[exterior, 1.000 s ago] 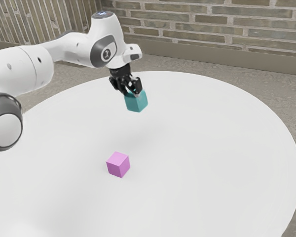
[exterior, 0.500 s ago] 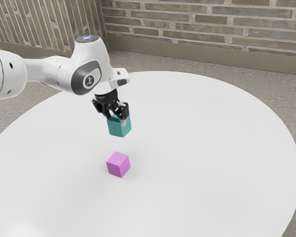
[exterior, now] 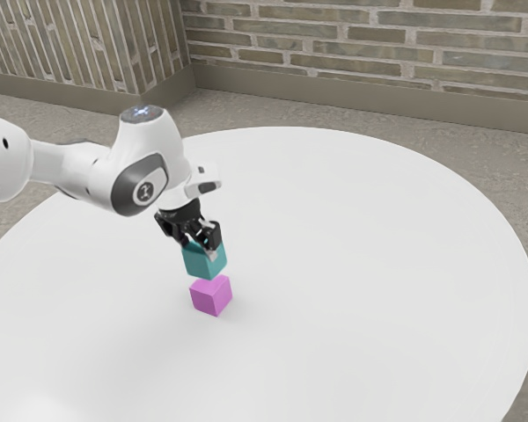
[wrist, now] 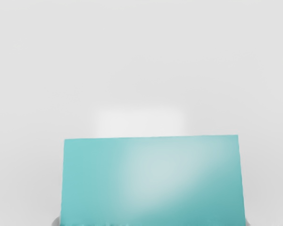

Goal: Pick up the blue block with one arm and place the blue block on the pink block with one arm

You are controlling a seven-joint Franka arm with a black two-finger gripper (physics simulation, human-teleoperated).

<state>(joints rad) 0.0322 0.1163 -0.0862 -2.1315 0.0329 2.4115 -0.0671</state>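
One tool (exterior: pixel 206 247) clamps the blue block (exterior: pixel 201 264) directly over the pink block (exterior: pixel 210 295).

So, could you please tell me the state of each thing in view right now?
hand: shut on the blue block.
blue block: held off the table, right over the pink block; contact between them unclear.
pink block: resting flat on the table, beneath the blue block.
table: bearing the pink block.

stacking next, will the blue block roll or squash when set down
Likely rigid: the blue block shows flat faces and straight edges in the pincer. Unlikely to roll, being a cube. It could tip off the pink block, whose top looks no wider.
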